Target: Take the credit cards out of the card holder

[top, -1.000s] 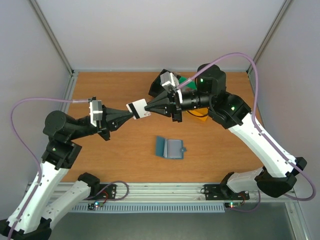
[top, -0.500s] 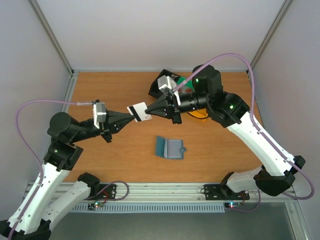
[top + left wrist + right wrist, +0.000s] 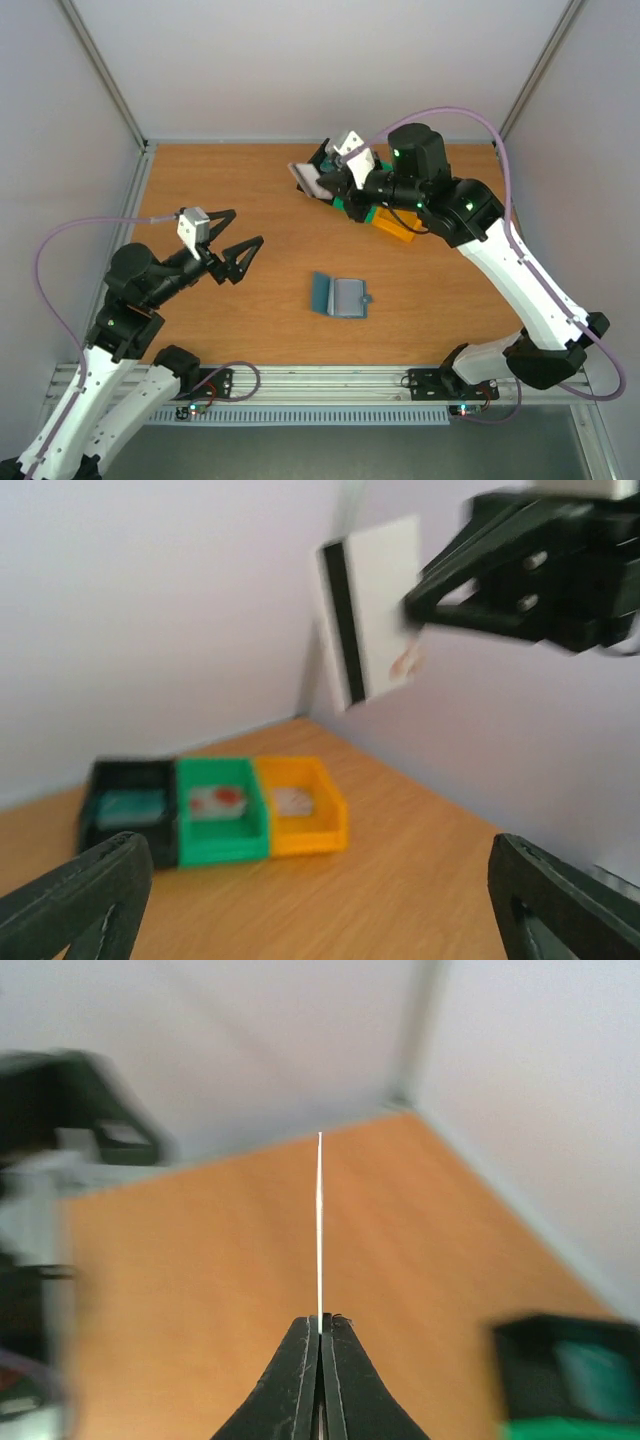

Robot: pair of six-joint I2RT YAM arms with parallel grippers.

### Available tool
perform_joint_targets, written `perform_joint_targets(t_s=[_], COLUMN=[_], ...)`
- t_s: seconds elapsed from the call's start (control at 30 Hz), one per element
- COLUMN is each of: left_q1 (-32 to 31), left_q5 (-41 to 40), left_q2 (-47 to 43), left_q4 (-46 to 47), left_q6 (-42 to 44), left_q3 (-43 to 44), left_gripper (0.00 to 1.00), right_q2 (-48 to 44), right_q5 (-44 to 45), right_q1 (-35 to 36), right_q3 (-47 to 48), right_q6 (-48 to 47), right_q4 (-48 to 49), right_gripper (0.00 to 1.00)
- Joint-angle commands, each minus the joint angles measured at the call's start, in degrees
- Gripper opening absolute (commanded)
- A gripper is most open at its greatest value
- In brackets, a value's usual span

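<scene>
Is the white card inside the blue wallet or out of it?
Out. The right gripper pinches the white card up in the air, while the wallet lies apart from it on the table.

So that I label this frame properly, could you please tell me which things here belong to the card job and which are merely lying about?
Belong to the job:
white card, pinched in the shut right gripper
light blue card holder, free of both grippers
left gripper, open and empty

Lying about:
black bin, green bin, orange bin, side by side
</scene>
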Motion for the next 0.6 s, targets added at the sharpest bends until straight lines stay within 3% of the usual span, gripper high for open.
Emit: perform_joint_targets(t_s=[0.0, 0.07, 0.17, 0.57], left_q1=[0.4, 1.0, 2.3, 9.6], left_q5=[-21.0, -25.8, -31.5, -33.2], left_q2=[-2.4, -3.7, -5.6, -14.5], left_q4=[-8.7, -9.8, -10.9, -7.0], left_q6=[-2.2, -2.6, -3.6, -12.7], left_q3=[-5.2, -7.4, -10.2, -23.0], left_gripper=[0.95, 0.98, 0.99, 0.99], right_q2=[6.2, 11.2, 16.2, 27.8], right_q5=[42.4, 55.7, 64.2, 60.8], right_q1=[-1.5, -3.2, -4.9, -17.4], right_q3=[3.5, 5.1, 6.9, 0.0], right_q6=[-14.1, -20.7, -27.1, -33.1], right_q4=[-6.3, -8.1, -9.2, -3.2], right_gripper=[0.01, 0.01, 0.01, 0.01])
